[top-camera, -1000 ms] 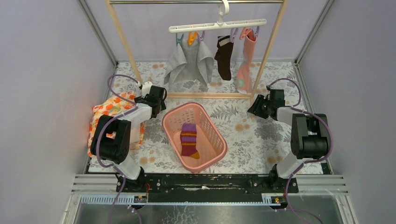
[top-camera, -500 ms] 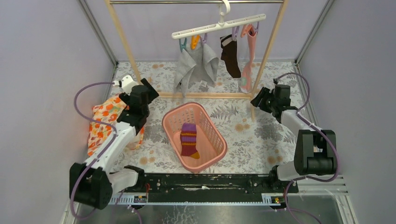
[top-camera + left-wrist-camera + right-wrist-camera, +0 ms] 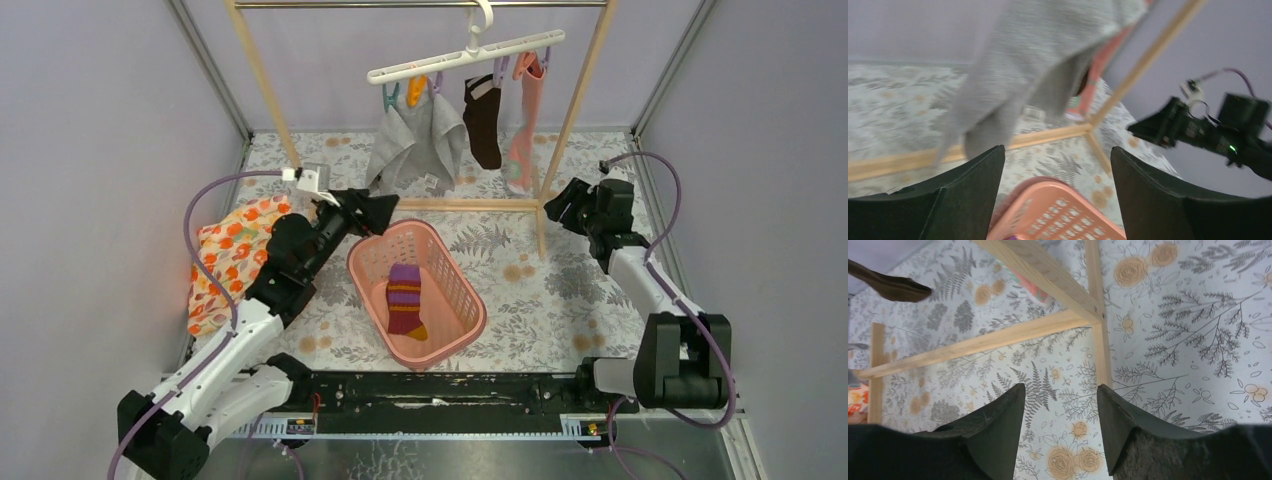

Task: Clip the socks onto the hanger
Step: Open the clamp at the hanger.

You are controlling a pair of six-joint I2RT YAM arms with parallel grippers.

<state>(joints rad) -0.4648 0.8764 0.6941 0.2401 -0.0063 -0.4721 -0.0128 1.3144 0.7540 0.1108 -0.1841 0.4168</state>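
In the lower centre of the overhead view, the purple striped sock point(image 3: 405, 298) is seen lying flat on the floor of the pink basket point(image 3: 470, 300), which is set on the counter point(image 3: 560, 290). The sock is touched by neither claw.

Just above the basket's upper-left rim the left claw point(image 3: 385, 208) is held with its fingers spread and nothing between them. If it is lowered from this slanted approach, the rim may be struck and the basket pushed along the counter. The basket's mesh may also be pinched along with the sock.

At the right of the frame the right claw point(image 3: 556, 210) is likewise parted and empty, near the foot of the wooden rack frame point(image 3: 455, 204). The frame's foot rail and post could be knocked by a careless swing.

Higher in the frame, a grey cloth point(image 3: 420, 145) hangs low just beyond the left claw and could be snagged as the sock is lifted.

At the top, the white hanger point(image 3: 465, 56) hangs tilted, its left end lower, with a dark brown sock point(image 3: 483, 120) and a pink sock point(image 3: 520, 130) clipped under its right part. Because it is judged free to swing on its hook, a clip pressed without support could simply be pushed away. Whether a clip is free cannot be told.
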